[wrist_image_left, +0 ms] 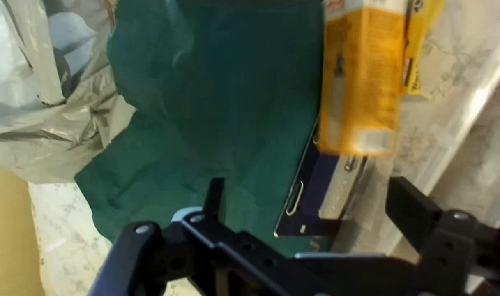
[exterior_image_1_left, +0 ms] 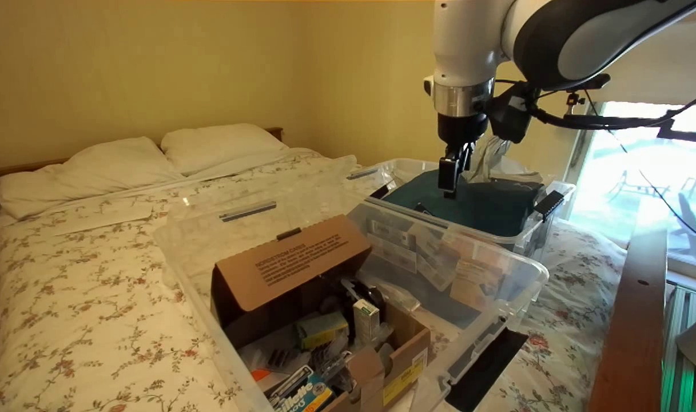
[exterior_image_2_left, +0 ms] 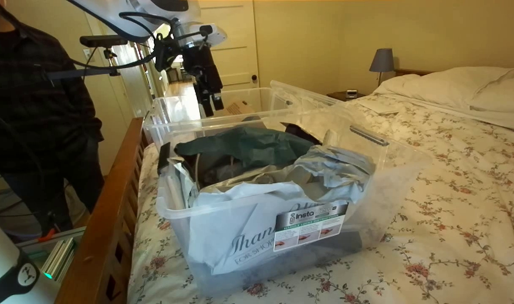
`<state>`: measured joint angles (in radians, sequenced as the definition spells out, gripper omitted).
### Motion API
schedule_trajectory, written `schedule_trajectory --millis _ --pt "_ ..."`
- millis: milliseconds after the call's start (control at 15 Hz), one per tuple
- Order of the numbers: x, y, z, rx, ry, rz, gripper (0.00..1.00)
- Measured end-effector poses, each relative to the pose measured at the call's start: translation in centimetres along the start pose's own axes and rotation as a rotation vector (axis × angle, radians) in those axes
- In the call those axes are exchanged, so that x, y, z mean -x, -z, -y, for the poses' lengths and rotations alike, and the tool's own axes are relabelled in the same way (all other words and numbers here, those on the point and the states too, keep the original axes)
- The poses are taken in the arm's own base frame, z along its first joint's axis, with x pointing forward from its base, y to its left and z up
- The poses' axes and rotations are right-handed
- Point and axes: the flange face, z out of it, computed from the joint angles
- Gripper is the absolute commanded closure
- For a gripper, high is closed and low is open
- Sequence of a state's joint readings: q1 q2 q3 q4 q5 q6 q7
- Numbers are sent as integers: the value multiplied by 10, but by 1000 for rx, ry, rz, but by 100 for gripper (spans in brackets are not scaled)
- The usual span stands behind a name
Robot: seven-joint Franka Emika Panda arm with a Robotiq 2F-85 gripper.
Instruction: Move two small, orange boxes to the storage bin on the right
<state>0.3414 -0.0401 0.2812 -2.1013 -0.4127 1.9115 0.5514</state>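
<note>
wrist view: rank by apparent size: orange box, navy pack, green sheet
Largest to smallest, visible area only:
1. Green sheet
2. Orange box, running out at the top edge
3. Navy pack, partly covered by the box

The box is nearer the camera than the pack, so their true size order is unsure.

glossy plastic storage bin (exterior_image_2_left: 176, 213)

Glaring window (exterior_image_1_left: 673, 163), blurred orange box (wrist_image_left: 361, 86)

Yellow walls (exterior_image_1_left: 210, 63) are seen in both exterior views; the right is brightly lit by a window (exterior_image_1_left: 656, 150); far back, a grey lamp (exterior_image_2_left: 382, 60) is placed.
</note>
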Motion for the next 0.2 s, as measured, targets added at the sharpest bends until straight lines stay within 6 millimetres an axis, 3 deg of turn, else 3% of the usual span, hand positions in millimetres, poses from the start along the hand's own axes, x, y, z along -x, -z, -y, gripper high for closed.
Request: schedule_trajectory --millis 200 --pt "3 10 5 -97 1 -150 0"
